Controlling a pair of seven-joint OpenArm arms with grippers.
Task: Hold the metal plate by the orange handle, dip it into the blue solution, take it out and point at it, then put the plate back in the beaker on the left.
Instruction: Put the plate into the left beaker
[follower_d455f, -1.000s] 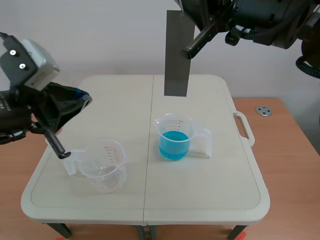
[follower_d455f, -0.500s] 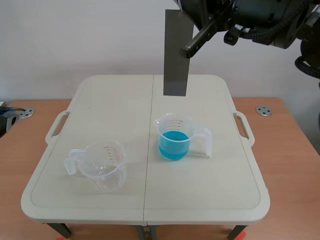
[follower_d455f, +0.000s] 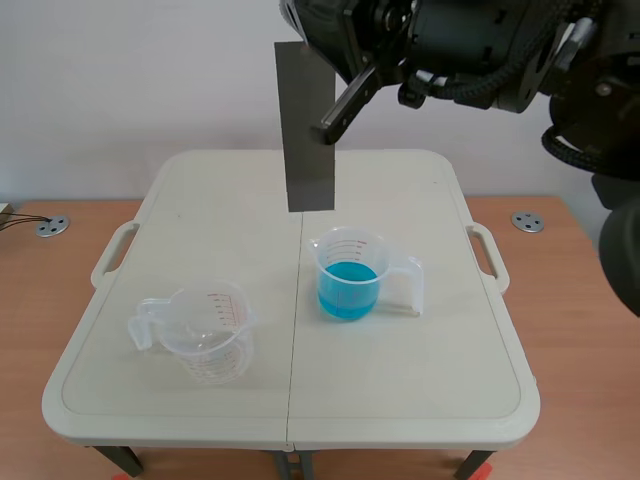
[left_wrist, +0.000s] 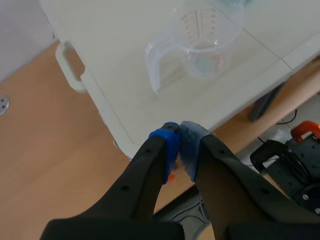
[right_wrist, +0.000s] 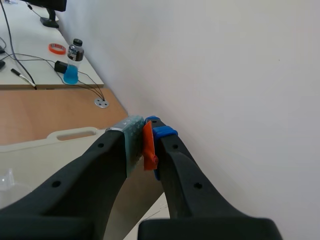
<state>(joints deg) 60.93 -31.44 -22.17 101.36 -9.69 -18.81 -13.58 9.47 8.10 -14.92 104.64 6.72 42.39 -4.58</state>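
A grey metal plate (follower_d455f: 305, 125) hangs upright high over the table's far half, a little left of the beaker with blue solution (follower_d455f: 348, 276). My right gripper (follower_d455f: 335, 62) holds the plate from the top. In the right wrist view my right gripper (right_wrist: 147, 125) is shut on the orange handle (right_wrist: 148, 147). The empty clear beaker (follower_d455f: 206, 332) stands at the table's front left. My left gripper (left_wrist: 178, 136) is shut on nothing, low beside the table's edge, with the empty beaker (left_wrist: 206, 44) ahead of it. The scene view does not show the left arm.
The white folding table (follower_d455f: 400, 400) has carry handles (follower_d455f: 486, 255) on both sides and rests on a wooden desk. Silver discs (follower_d455f: 527, 221) lie on the desk at left and right. A small bottle (right_wrist: 73, 62) and cables sit on a far desk.
My right arm has carried the plate to the left, away from above the blue beaker. The left arm, in the scene view a second ago, has drawn back out of it.
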